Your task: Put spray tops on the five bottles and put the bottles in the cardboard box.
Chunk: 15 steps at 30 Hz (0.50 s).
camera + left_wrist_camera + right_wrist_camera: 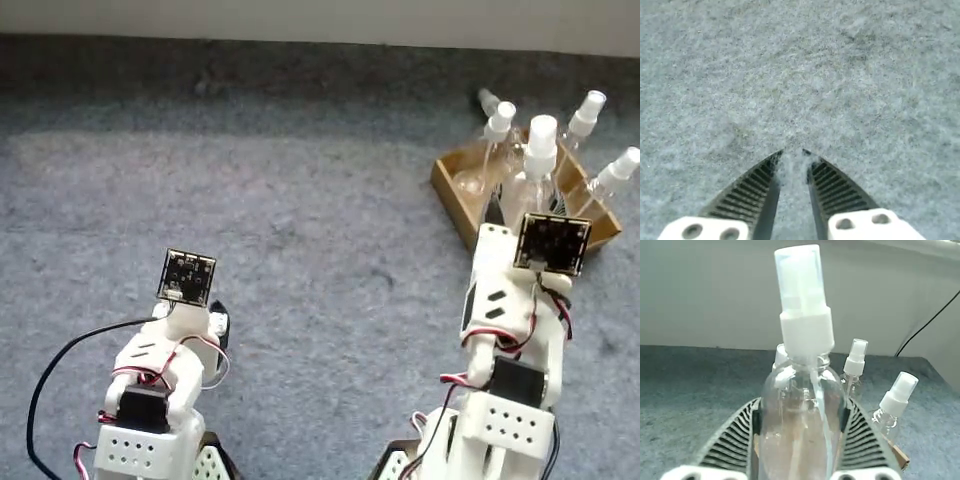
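Nearest in the high view, the right arm (515,330) stretches to the cardboard box (450,180) at the table's far right corner, close to the wall strip. The left arm (165,380) sits low on the near left, with wide grey carpet (300,230) open between them. A clear bottle (540,165) stands upright over the box, and four other bottles (588,115) lean outward inside it. From the left wrist, the left gripper (792,152) hovers over bare carpet, its fingers a narrow gap apart and holding nothing. From the right wrist, the right gripper (802,407) is clamped on the bottle's body from both sides. Its long axis is vertical and its white spray top (804,305) points up under a translucent cap. Three capped bottles (855,365) stand behind.
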Each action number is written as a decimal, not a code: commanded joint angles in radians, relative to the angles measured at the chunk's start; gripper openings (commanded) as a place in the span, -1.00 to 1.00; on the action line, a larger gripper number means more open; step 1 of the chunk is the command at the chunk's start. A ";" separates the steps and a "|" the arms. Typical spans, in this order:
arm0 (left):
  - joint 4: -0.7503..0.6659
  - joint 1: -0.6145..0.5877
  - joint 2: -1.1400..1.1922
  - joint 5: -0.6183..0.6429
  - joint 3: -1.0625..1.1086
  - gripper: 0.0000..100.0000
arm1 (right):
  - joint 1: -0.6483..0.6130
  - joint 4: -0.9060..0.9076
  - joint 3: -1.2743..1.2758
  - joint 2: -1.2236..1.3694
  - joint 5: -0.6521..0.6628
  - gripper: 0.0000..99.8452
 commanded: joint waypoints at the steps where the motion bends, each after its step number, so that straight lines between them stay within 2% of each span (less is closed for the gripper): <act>1: 0.000 0.021 -0.010 -0.009 0.007 -0.99 | 0.038 -0.183 -0.064 0.082 -0.032 -0.95; 5: 0.000 0.021 -0.010 -0.009 0.007 -0.99 | 0.084 -0.285 -0.013 0.171 -0.103 -0.95; 15: 0.000 0.021 -0.010 -0.009 0.008 -0.99 | 0.107 -0.633 -0.004 0.522 -0.107 -0.95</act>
